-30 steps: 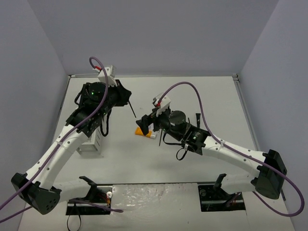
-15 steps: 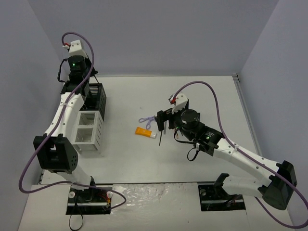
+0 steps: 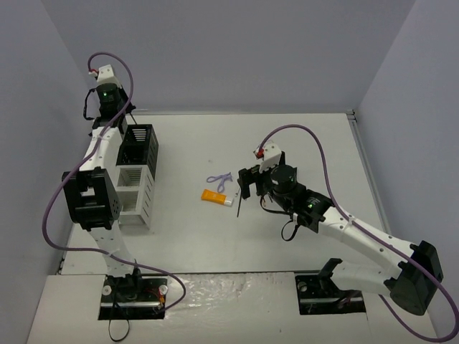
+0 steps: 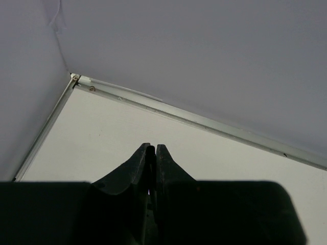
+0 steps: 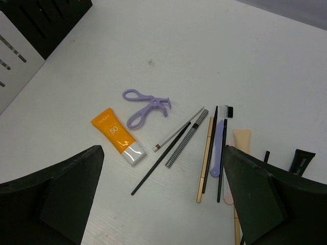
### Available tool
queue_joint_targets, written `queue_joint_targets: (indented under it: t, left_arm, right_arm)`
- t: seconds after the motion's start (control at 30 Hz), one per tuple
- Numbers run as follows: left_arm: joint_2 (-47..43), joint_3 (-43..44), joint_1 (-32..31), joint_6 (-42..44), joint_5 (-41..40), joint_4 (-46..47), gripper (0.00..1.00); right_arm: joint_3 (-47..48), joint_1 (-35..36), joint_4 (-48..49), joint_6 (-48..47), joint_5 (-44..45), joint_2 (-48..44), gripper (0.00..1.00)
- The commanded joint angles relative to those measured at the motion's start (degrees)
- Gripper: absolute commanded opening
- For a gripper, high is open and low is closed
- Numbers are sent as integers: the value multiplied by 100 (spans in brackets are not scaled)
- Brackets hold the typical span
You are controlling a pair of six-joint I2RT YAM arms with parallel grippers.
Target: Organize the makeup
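Note:
The makeup lies mid-table. In the right wrist view I see an orange tube (image 5: 115,133) with a white cap, a purple looped tool (image 5: 145,104), a thin black brush (image 5: 161,158), a white pencil (image 5: 179,129), a checkered pencil (image 5: 186,138) and a gold pencil (image 5: 205,161). My right gripper (image 5: 163,204) hangs open and empty above them. From the top the orange tube (image 3: 215,196) and purple tool (image 3: 220,180) lie just left of the right gripper (image 3: 247,183). My left gripper (image 4: 152,148) is shut on a thin dark stick. It is raised at the rack's far end (image 3: 119,133).
The compartment rack stands at the left, with a black part (image 3: 138,143) behind a white part (image 3: 135,190). Its corner shows in the right wrist view (image 5: 46,20). A lilac spatula (image 5: 218,148), beige tube (image 5: 241,139) and black tube (image 5: 302,161) lie right of the pencils.
My left arm has swung from mid-table up to the far left behind the rack, taking the thin black stick along. My right gripper has drawn back a little to the right of the orange tube.

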Motion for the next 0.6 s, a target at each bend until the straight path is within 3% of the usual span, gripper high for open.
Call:
queue_joint_targets:
  t: [0.0,0.13,0.27,0.5,0.57]
  left_arm:
    - [4,63,98,-81,254,747,2]
    - [183,-50,155,-160,355,713,4]
    - [229,-129,171,-129,308,566,13]
    - [77,-244,225,-135,321,296,40]
    - [-81,-229,218,-118,312,163,53]
  right_arm:
    - [-48,-54,156,-10,44,-225,100]
    - [-124,-61,102,56,35,-316,100]
    - [-169,-66,3,125,137,-366,100]
    - [-212,-70,-288,451,334,-379,100]
    - [-197,-78,-414,628,422,-339,100]
